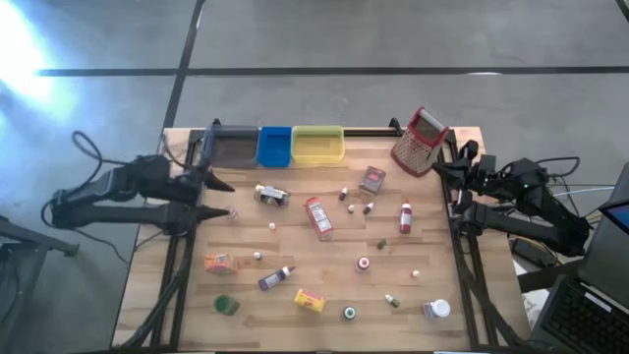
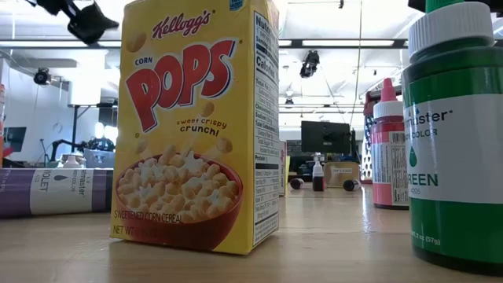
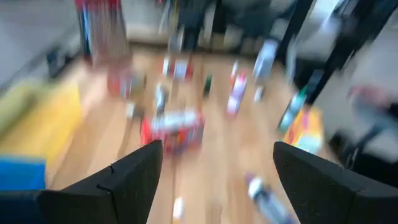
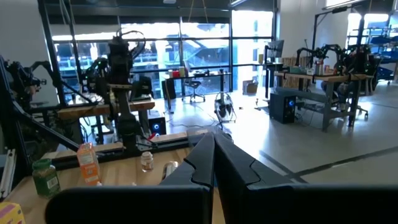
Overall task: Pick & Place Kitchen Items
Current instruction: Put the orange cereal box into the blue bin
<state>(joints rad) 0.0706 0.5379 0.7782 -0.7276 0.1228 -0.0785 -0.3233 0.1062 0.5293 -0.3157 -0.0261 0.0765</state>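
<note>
Right now you see the small kitchen items (image 1: 316, 216) spread all over the wooden table (image 1: 442, 265). Your little yellow cereal box (image 1: 310, 301) lies near the front edge, with a green-capped bottle (image 1: 350, 313) just beside it. A red box (image 1: 317, 217) lies in the middle, and a pink-capped red bottle (image 1: 405, 217) lies to its right. At the back stand your grey tray (image 1: 234, 148), blue tray (image 1: 274, 146) and yellow tray (image 1: 317, 145), touching in a row. A metal grater with a red handle (image 1: 421, 141) stands at the back right. Your left gripper (image 1: 220, 197) hangs at the table's left side with its fingers (image 3: 134, 180) spread wide, holding nothing. Your right gripper (image 1: 439, 169) waits at the right edge, fingers pressed together, empty.
</note>
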